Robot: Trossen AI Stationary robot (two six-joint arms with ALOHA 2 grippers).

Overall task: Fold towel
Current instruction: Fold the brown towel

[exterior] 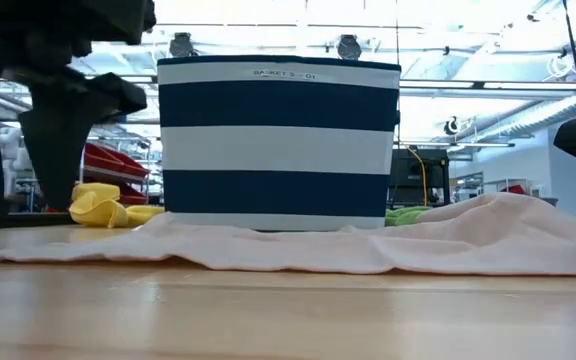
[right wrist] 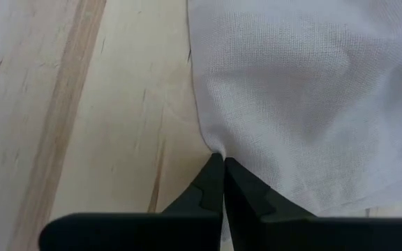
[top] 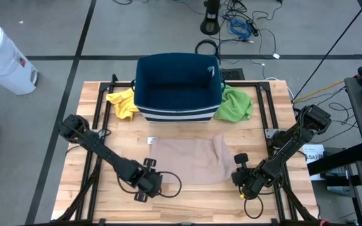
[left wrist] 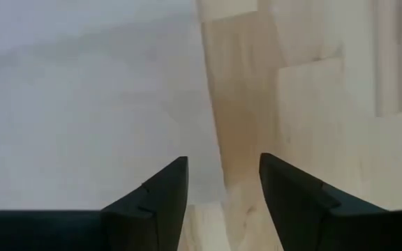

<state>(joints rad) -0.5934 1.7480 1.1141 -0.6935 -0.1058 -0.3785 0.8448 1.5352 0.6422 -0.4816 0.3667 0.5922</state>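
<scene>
A pale beige towel (top: 190, 160) lies spread on the wooden table (top: 105, 144), in front of a navy-and-white striped basket (top: 178, 85). My left gripper (left wrist: 222, 188) is open and stands at the towel's near left corner. One finger is over the cloth (left wrist: 89, 104) and the other is over bare wood. In the high view this gripper (top: 149, 182) is at the towel's near left. My right gripper (top: 241, 179) is at the towel's near right corner and is shut on its edge. In the low view the towel (exterior: 368, 245) rises in a low hump toward the right. My right gripper pinches the towel's edge (right wrist: 211, 148) between its two fingertips, near the near right corner. The fingers slant down from above. The cloth puckers into small creases at the pinch, and the rest of the towel (right wrist: 292, 84) lies on the table.
A yellow cloth (top: 123, 103) lies left of the basket and a green cloth (top: 234, 103) lies right of it. Black frame rails (top: 99, 119) run along both sides of the table. Bare wood shows along the near edge (exterior: 288, 310).
</scene>
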